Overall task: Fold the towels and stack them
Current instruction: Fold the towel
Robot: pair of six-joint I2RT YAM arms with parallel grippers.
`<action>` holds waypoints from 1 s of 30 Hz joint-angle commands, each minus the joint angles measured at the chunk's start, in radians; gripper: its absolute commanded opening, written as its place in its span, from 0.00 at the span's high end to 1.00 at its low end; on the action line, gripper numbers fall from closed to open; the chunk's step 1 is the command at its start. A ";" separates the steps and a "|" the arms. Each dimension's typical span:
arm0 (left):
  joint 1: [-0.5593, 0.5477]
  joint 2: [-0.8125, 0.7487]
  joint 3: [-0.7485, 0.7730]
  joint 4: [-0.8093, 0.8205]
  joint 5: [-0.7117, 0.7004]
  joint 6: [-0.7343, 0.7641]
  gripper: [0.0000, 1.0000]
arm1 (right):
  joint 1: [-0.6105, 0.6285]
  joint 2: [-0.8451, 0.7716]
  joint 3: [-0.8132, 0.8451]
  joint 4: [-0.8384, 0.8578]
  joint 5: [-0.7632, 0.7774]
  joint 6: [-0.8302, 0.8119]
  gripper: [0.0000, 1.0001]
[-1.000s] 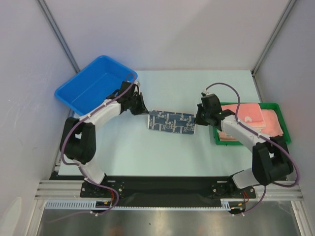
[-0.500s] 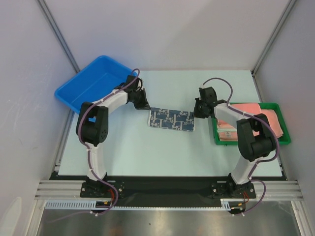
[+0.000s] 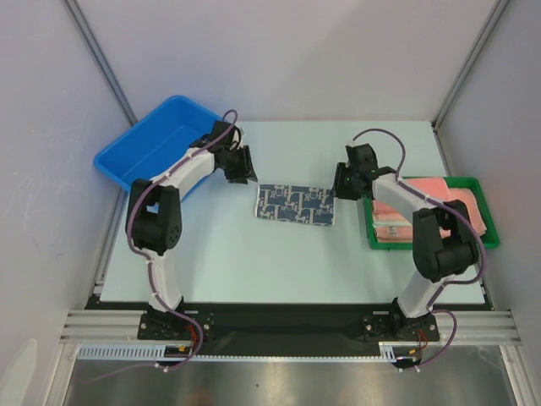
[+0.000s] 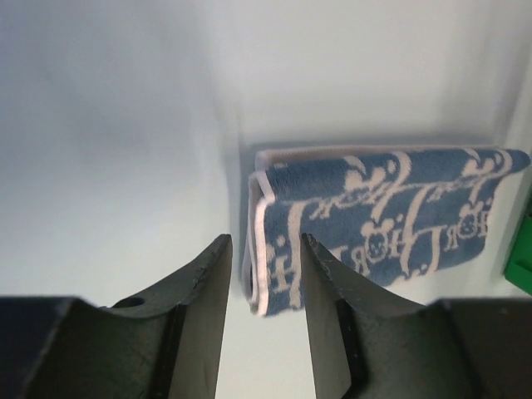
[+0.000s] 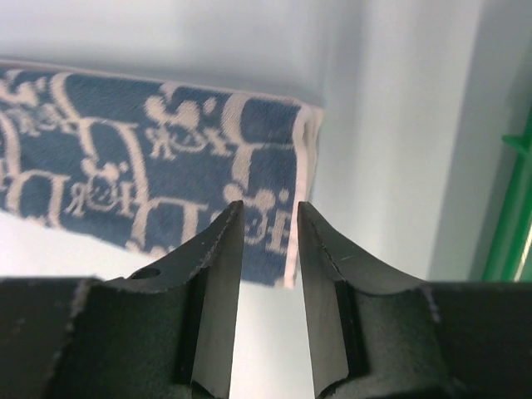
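While left pincer (image 3: pixel 248 173) and right pincer (image 3: pixel 341 191) stand part-open, empty, green bin (image 3: pixel 471 180) holds pink towels (image 3: pixel 428 188)

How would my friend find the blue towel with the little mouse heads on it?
Start at the pale table, between the blue tub and the green tray. The blue towel lies folded flat in the middle, alone. Its white pattern sets it apart from the pink towels in the tray.

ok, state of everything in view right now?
blue-and-white towel: folded, lying flat, not held
pink towels: piled in the green tray
green tray: holding the pink towels
blue bin: empty
left hand: open, gripping nothing
right hand: open, gripping nothing
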 commanded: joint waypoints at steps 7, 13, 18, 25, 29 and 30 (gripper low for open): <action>-0.017 -0.246 -0.400 0.242 0.159 -0.016 0.56 | 0.016 -0.131 -0.155 0.059 -0.069 0.028 0.64; -0.060 -0.211 -0.495 0.344 0.205 -0.026 0.52 | 0.031 -0.103 -0.271 0.162 -0.060 0.053 0.66; -0.063 -0.167 -0.486 0.354 0.173 -0.024 0.58 | 0.040 -0.103 -0.304 0.167 -0.042 0.061 0.74; -0.063 -0.167 -0.437 0.237 0.033 0.022 0.95 | 0.046 -0.131 -0.292 0.128 -0.011 0.036 0.91; -0.063 -0.197 -0.432 0.179 -0.059 0.048 1.00 | 0.046 -0.124 -0.313 0.134 -0.008 0.033 0.95; -0.064 -0.203 -0.434 0.173 -0.059 0.051 1.00 | 0.048 -0.127 -0.324 0.136 -0.007 0.036 0.95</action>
